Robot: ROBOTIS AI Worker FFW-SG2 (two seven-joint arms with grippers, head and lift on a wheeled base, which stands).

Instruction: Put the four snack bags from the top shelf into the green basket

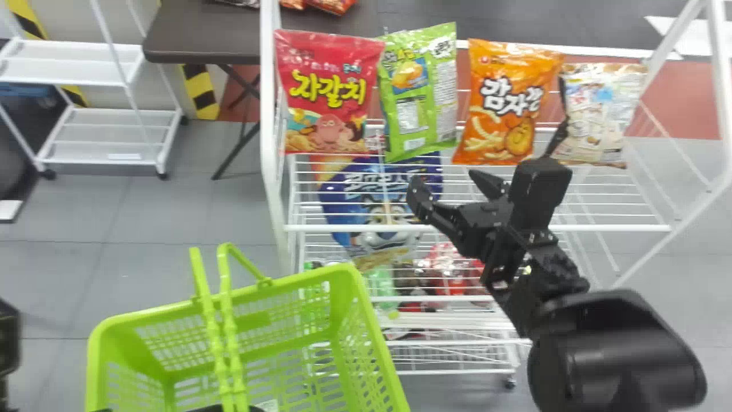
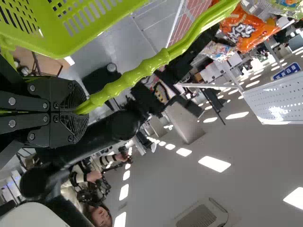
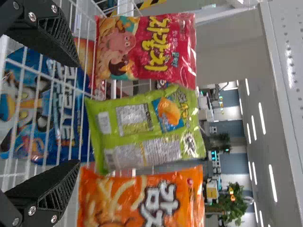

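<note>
1. Hangs open near the middle of the head view with the right gripper [image 1: 450, 182], 2 black fingers spread apart.
2. Rests the left gripper [image 2: 79, 111] against the handle [image 2: 127, 80] of the green basket [image 1: 311, 277], both fingers closed together.
3. Taking the right gripper as the head view's clock centre, places the green basket at about 8 o'clock.
4. From that centre, lines up 4 snack bags along the top shelf [image 1: 486, 228]: at 10 o'clock the red octopus snack bag [image 1: 329, 91], at 11 the lime-green snack bag [image 1: 418, 91], at 1 the orange potato snack bag [image 1: 506, 103], at 2 the cream-white snack bag [image 1: 597, 114].
5. Shows through the shelf wires, between 8 and 9 o'clock, a blue cereal bag with a tiger [image 1: 380, 197].
</note>
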